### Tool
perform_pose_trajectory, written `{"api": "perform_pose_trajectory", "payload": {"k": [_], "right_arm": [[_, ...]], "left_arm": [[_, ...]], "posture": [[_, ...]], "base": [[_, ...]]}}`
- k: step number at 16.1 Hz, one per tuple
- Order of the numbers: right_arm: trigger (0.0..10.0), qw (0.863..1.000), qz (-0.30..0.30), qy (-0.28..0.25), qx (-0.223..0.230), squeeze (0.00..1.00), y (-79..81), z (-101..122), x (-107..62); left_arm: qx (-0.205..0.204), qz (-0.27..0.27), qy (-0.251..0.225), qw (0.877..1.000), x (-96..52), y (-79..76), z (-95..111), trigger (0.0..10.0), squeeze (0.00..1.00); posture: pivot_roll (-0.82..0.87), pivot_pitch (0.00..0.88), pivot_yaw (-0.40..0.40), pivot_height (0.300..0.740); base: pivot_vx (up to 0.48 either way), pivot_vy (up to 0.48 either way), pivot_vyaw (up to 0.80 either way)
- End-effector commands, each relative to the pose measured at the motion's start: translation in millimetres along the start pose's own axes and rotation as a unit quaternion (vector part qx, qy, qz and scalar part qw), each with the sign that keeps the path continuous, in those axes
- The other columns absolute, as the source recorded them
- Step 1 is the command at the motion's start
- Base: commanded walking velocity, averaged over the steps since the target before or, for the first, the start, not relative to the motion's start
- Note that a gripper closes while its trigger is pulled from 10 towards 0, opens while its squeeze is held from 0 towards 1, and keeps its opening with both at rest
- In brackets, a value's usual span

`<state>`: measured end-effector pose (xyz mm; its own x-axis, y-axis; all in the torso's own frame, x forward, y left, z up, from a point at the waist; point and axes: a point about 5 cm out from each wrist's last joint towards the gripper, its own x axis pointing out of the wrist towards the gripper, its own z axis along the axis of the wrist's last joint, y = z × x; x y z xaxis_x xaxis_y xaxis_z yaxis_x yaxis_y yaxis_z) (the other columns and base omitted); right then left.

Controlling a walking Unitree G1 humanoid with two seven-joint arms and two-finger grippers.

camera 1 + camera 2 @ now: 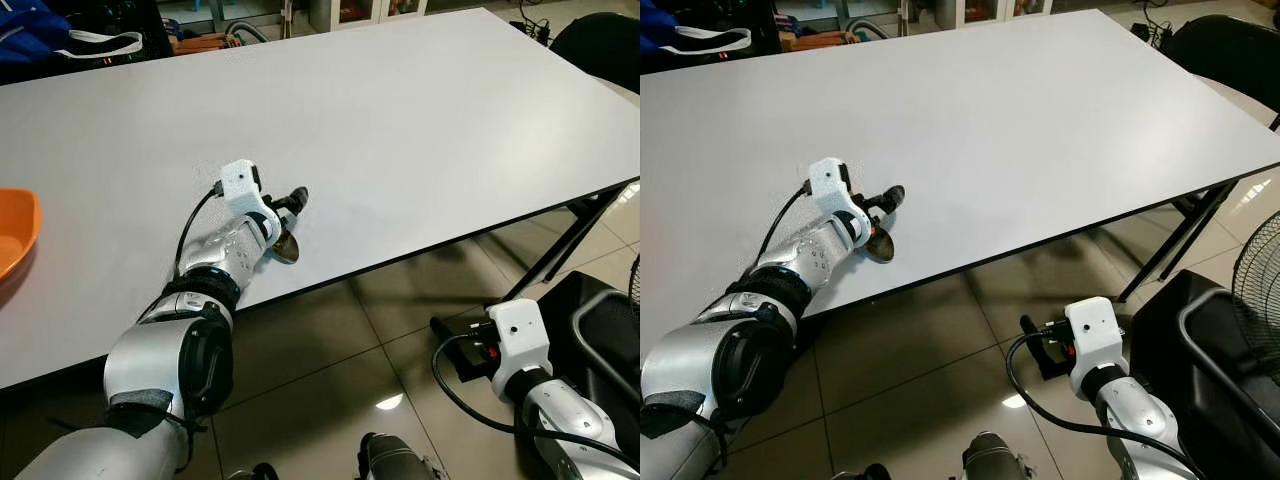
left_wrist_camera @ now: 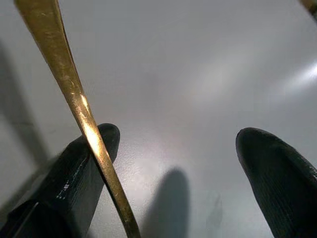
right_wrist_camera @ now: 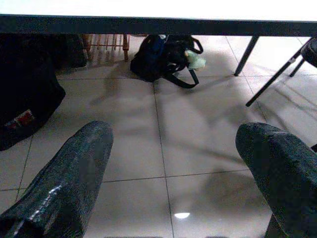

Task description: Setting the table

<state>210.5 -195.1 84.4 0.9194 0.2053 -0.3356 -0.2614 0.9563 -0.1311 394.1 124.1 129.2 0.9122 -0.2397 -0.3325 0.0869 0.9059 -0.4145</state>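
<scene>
Close to the near edge of the white table, a gold-coloured spoon, bowl end toward the robot and just short of the edge, handle running up past the left gripper. Seen from the left wrist: black fingers spread wide over the tabletop, handle leaning across one of them only, nothing clamped, so apparently loose rather than held. Hard to tell whether resting fully flat or propped on that finger. Main risk, as a judgement: dragging or flicking the spoon with any sideways or backward pull of the wrist while the handle touches that finger, then sliding it over the edge onto the tiled floor. Second risk: closing from here and pinching only the thin handle off-centre, letting it twist and slip. Off to the robot's left, well apart, an orange bowl at the table's side. Below table height, the right gripper, fingers parted, idle above the tiles.
</scene>
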Motion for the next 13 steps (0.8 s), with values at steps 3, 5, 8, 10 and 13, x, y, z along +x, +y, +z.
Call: {"api": "perform_pose_trajectory", "payload": {"k": [3, 5, 8, 10, 13], "right_arm": [[10.0, 1.000, 0.003, 0.007, -0.005, 0.00, -1.3, -2, -2.2], [10.0, 1.000, 0.005, 0.008, -0.007, 0.00, -1.3, -2, -2.4], [10.0, 1.000, 0.016, 0.011, -0.017, 0.00, -0.3, -3, -5.2], [10.0, 1.000, 0.019, 0.016, -0.017, 0.00, 0.6, -6, -6.8], [10.0, 0.999, 0.026, 0.021, -0.018, 0.00, 2.0, -7, -6.2]], "left_arm": [[0.028, 0.066, 0.097, 0.993, -7.0, 25.6, -35, 10.0, 0.00], [0.045, 0.081, 0.110, 0.990, -8.6, 30.7, -35, 10.0, 0.00], [0.065, 0.102, 0.122, 0.985, -12.8, 43.5, -29, 10.0, 0.00], [0.073, 0.113, 0.115, 0.984, -14.9, 50.5, -18, 10.0, 0.00], [0.096, 0.124, 0.110, 0.982, -16.9, 56.4, -7, 10.0, 0.00]], "posture": [[-0.41, 0.108, 0.011, 0.740], [-0.41, 0.110, 0.012, 0.740], [-0.41, 0.115, 0.026, 0.740], [-0.40, 0.116, 0.023, 0.740], [-0.40, 0.113, 0.021, 0.740]], "base": [[0.000, 0.000, 0.00], [0.000, 0.000, 0.00], [0.000, 0.000, 0.00], [0.000, 0.000, 0.00], [0.000, 0.000, 0.00]]}}
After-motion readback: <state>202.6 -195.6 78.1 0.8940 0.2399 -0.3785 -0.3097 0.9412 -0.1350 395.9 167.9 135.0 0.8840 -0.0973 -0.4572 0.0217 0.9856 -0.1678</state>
